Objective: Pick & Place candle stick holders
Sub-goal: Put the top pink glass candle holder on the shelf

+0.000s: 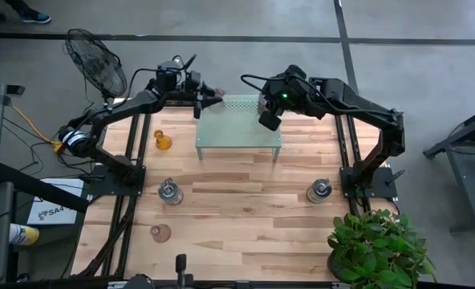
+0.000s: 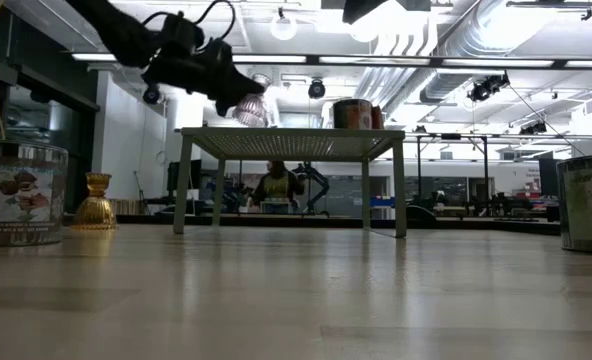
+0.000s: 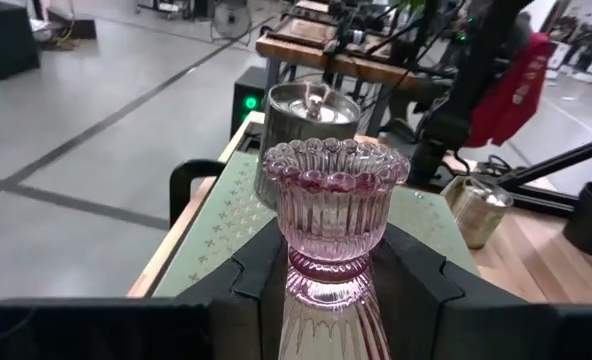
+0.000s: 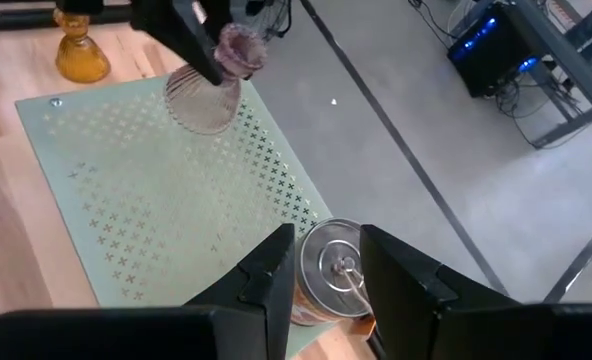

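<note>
The left pincer (image 3: 326, 290) is pinching a pinkish ribbed glass holder (image 3: 333, 205) by its narrow waist, the glass lying tilted with its long axis running across the fingers, beaded rim uppermost. It hangs just above the back left corner of the pale green perforated stand (image 1: 239, 127); in the low view the glass shows clear of the stand's top, not resting on it. Just beyond the pink holder, across the stand's top, the right pincer (image 4: 326, 270) hovers well above a silvery metal holder (image 4: 336, 265) that stands at the stand's far edge, its fingers not around it. So only the left arm has a holder, the pink one. Farther off on the wooden surface (image 1: 245, 201), well below both pincers, wait an amber-orange holder (image 1: 163, 141), two more silvery holders (image 1: 171, 192) (image 1: 318, 191) and a small pinkish glass one (image 1: 160, 233).
</note>
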### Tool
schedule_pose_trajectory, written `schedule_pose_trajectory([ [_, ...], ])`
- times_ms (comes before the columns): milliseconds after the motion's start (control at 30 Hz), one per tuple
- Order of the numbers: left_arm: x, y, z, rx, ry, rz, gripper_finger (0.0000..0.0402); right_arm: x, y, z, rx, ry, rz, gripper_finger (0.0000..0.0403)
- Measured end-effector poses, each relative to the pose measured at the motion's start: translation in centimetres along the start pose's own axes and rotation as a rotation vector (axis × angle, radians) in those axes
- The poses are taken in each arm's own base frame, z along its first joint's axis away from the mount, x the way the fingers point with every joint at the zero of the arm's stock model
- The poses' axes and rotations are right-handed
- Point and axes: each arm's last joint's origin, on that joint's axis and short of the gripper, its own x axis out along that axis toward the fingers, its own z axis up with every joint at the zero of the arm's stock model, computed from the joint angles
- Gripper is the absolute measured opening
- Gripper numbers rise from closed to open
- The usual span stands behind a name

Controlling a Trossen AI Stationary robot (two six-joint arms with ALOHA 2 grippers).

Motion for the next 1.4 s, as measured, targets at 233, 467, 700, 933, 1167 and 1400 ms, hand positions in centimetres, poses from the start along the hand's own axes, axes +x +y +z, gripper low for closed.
schedule_pose_trajectory([
  [233, -0.8, 0.4, -2.0, 0.042, -0.052, 0.001, 0.0114, 0.0, 0.0, 0.0, 0.048, 0.0, -0.009, 0.011],
  [467, -0.9, 0.2, -2.6, 0.116, -0.097, 0.023, 0.0114, 0.0, 0.0, 0.0, 0.075, -0.004, -0.013, 0.011],
  [700, -1.0, 0.2, -3.7, 0.123, -0.087, 0.075, 0.0114, 0.0, 0.0, 0.0, 0.108, -0.004, -0.016, 0.011],
  [933, -1.1, 0.4, -4.4, 0.11, -0.075, 0.144, 0.0115, 0.0, 0.0, 0.0, 0.126, -0.004, -0.016, 0.011],
  [1167, -1.1, 0.5, -4.2, 0.126, -0.089, 0.187, 0.0117, 0.0, 0.0, 0.0, 0.126, -0.003, -0.005, 0.011],
  [1400, -0.6, 1.0, -5.0, 0.101, -0.071, 0.196, 0.0118, 0.0, 0.0, 0.0, 0.126, -0.003, -0.003, 0.011],
])
